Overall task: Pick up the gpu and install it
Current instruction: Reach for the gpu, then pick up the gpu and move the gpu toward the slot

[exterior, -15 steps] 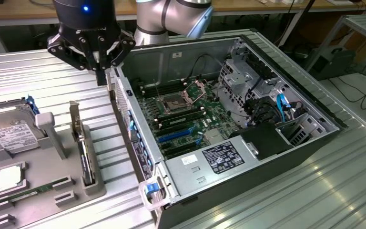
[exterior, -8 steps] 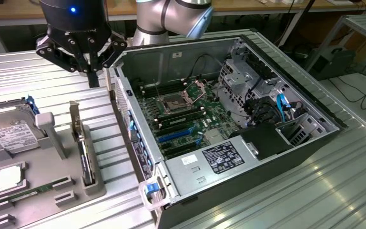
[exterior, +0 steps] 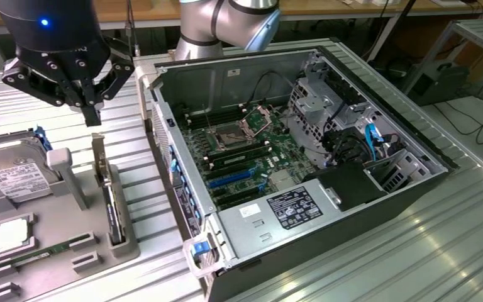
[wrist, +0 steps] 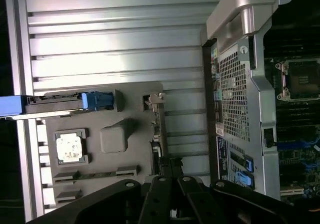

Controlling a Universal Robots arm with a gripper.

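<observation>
The gpu (exterior: pixel 110 198) stands on its long edge in a slot of the grey parts holder (exterior: pixel 65 220), its silver bracket end pointing up. My gripper (exterior: pixel 93 116) hangs above and slightly in front of that bracket, fingers pointing down and shut on nothing. In the wrist view the gpu (wrist: pixel 159 129) is a thin dark strip along the holder's edge (wrist: pixel 115 139), and my gripper (wrist: pixel 170 168) sits just over its near end. The open computer case (exterior: pixel 309 82) lies at the exterior view's right with its motherboard (exterior: pixel 250 157) and blue card slots (exterior: pixel 229 179) exposed.
The holder also carries a silver hard drive with a white label (exterior: pixel 11 176), a processor chip (exterior: pixel 11 236) and a narrow green memory stick (exterior: pixel 44 253). The case wall (wrist: pixel 240 83) stands close beside the holder. Ribbed metal table (exterior: pixel 443 239) all around.
</observation>
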